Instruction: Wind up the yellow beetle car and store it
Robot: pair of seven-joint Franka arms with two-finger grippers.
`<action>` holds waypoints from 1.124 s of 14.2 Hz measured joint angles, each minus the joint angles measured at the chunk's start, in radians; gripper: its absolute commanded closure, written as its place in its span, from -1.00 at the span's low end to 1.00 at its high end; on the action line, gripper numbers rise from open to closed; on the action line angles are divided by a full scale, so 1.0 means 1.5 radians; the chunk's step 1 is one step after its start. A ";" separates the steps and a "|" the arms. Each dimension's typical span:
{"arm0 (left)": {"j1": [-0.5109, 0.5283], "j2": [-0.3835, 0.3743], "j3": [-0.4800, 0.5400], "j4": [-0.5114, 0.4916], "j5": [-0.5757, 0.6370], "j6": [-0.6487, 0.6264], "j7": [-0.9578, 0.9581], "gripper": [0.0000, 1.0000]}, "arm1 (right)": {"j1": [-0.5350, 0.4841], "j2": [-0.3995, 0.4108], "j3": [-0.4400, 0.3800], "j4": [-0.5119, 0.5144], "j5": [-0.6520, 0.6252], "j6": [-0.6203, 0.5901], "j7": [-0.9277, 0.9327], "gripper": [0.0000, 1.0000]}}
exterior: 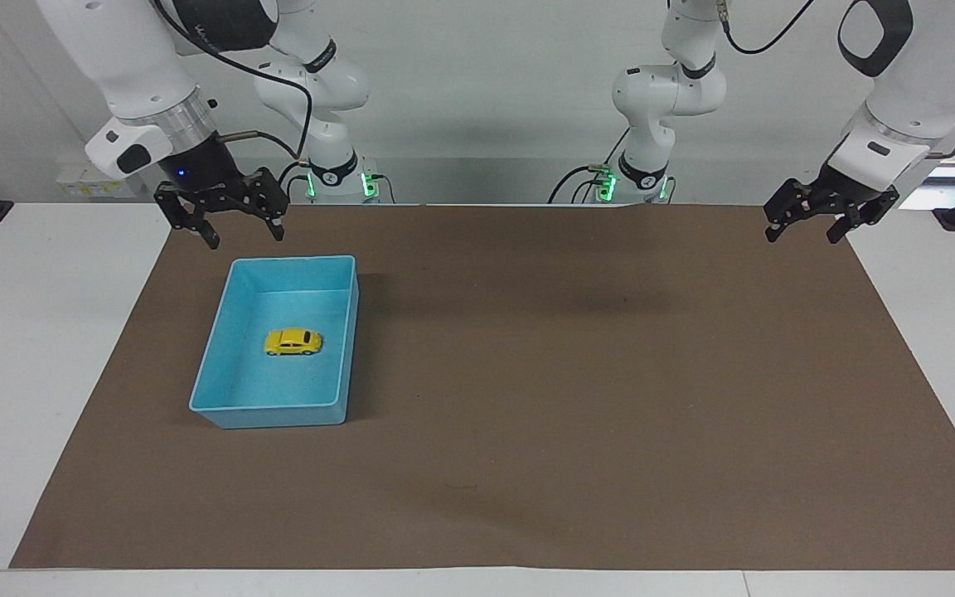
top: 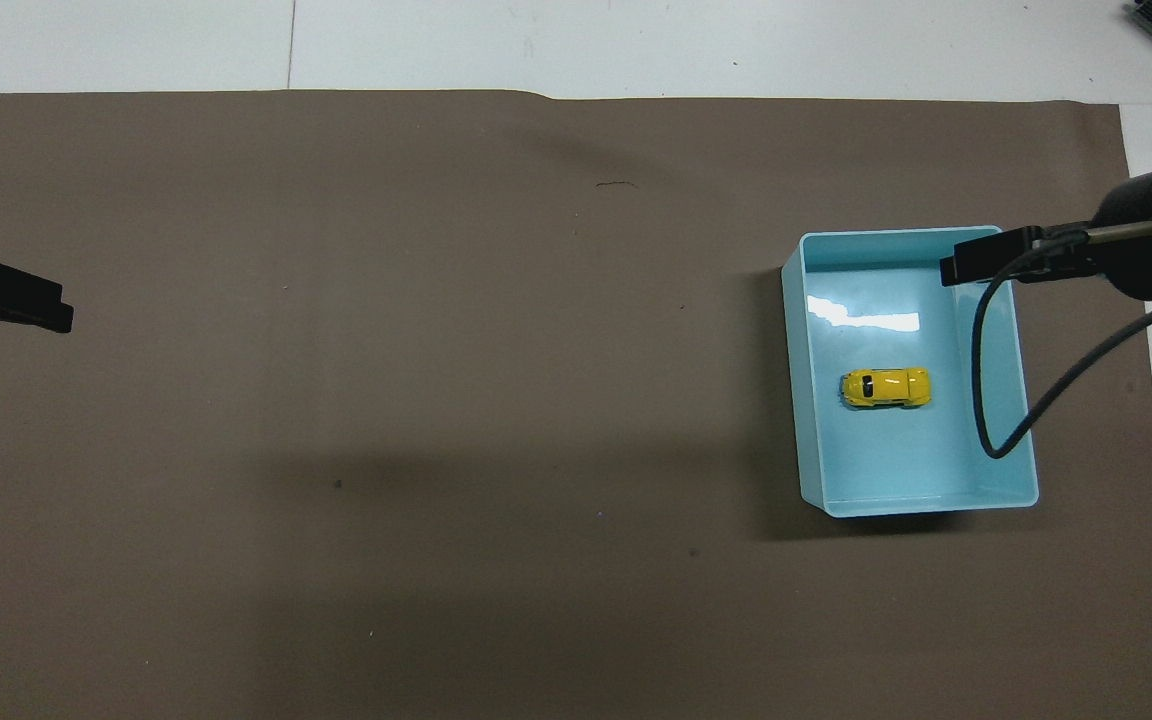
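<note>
— Where is the yellow beetle car (exterior: 293, 342)?

— It sits on its wheels on the floor of the blue bin (exterior: 220, 398), about midway along the bin's length, touching none of the walls. Nothing of mine is on it.

— And the bin itself?

— It rests on the brown mat (exterior: 577, 390) that covers the surface (exterior: 21, 348), toward my right arm's end, with one short wall turned toward me.

— Your right fingers?

— My right fingers (exterior: 229, 222) hang in the air high above the bin. They are spread apart and hold nothing. From overhead they show as a dark bar (top: 976, 262) overlapping the bin's rim, but the facing view shows them raised and clear of it. A black cable (top: 1006, 400) loops down from that wrist across the bin.

— The left ones?

— My left arm waits. Its fingers (exterior: 809, 224) hover over the mat toward the left arm's end, spread apart as well and holding nothing, well apart from the bin and the car.
</note>
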 measured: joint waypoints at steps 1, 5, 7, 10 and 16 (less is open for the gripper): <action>0.000 0.000 0.000 0.000 0.000 0.000 0.000 -1.00 | 0.000 -0.002 -0.002 0.003 -0.017 -0.004 0.000 -1.00; 0.000 0.000 0.000 0.000 0.000 0.000 0.000 -1.00 | 0.000 -0.013 0.001 0.008 -0.039 -0.019 0.000 -1.00; 0.000 0.000 0.000 0.000 0.000 0.000 0.000 -1.00 | 0.000 -0.015 0.003 0.009 -0.041 -0.020 0.000 -1.00; 0.000 0.000 0.000 0.000 0.000 0.000 0.000 -1.00 | 0.002 -0.015 0.007 0.009 -0.045 -0.038 0.000 -1.00; 0.000 0.000 0.000 0.000 0.000 0.000 0.000 -1.00 | 0.005 -0.017 0.015 0.038 -0.117 -0.093 -0.006 -1.00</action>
